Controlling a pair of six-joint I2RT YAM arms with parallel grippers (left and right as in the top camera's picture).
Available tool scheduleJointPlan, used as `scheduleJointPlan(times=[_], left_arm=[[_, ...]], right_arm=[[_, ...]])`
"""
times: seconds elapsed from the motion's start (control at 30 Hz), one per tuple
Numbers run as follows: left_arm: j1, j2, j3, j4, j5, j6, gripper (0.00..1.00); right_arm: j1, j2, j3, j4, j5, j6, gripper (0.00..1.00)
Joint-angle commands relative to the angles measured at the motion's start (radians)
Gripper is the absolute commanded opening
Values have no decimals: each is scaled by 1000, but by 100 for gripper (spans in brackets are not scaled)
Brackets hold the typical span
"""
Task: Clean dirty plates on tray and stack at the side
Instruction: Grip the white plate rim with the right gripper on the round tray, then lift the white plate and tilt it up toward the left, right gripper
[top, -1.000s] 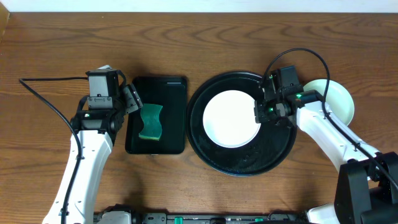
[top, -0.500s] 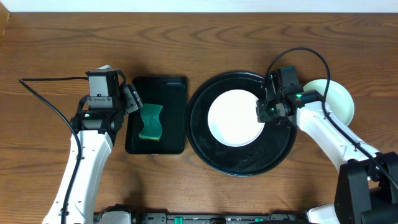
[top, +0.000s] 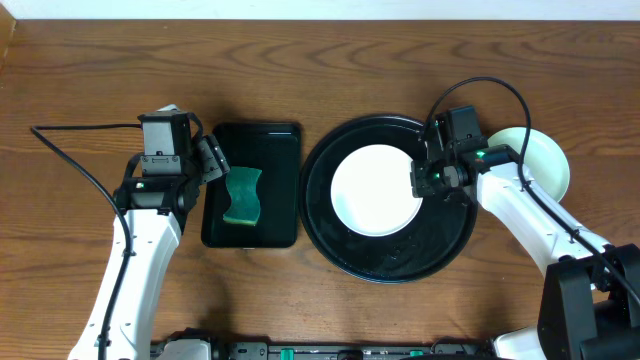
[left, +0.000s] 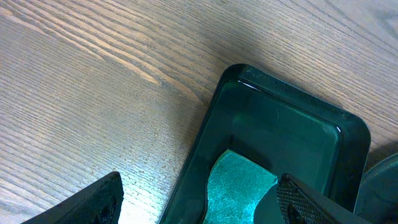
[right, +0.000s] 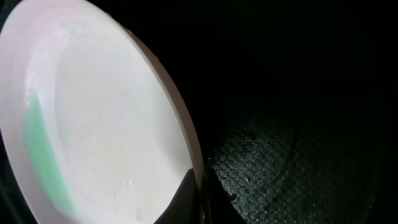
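Right gripper (top: 420, 182) is pinching the rim of the white plate (top: 372, 190) inside the round black tray (top: 440, 245); left gripper (top: 213, 160) is hanging wide open.

The white plate is lying in the upper middle of the tray, and the right gripper's closed fingertips (right: 198, 198) are clamping its right edge. A pale green streak is showing along the plate's inner surface in the right wrist view. A mint-green plate (top: 548, 160) is sitting on the tabletop (top: 80, 80) just right of the tray, partly hidden behind the right arm. The left gripper is holding nothing, hovering over the left edge of the rectangular tray (top: 270, 140), where a green sponge (top: 241, 196) is lying.
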Motion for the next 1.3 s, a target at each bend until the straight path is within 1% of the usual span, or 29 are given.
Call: scheduleJointPlan(times=[0.0, 0.13, 0.33, 0.6, 0.7, 0.9, 1.07, 1.17, 1.27], left_arm=[[3, -5, 23, -2, -16, -9, 80], [3, -5, 23, -2, -16, -9, 79], [3, -5, 23, -2, -16, -9, 79], [3, -5, 23, -2, -16, -9, 80], [3, -5, 23, -2, -16, -9, 79], [3, -5, 23, -2, -16, -9, 80], [3, -5, 23, -2, -16, -9, 79], [3, -5, 23, -2, -16, -9, 80], [3, -5, 23, -2, -16, -9, 80]], right_arm=[[-8, -19, -2, -2, -32, 45, 1], [-9, -29, 25, -52, -79, 46, 1], [-8, -33, 104, -141, -74, 89, 1], [33, -33, 179, -162, -74, 195, 1], [69, -33, 195, -148, -62, 244, 1], [167, -33, 224, -108, 65, 341, 1], [254, -33, 225, -3, 96, 431, 1], [298, -33, 225, 29, 143, 502, 1], [347, -29, 225, 79, 190, 525, 1]])
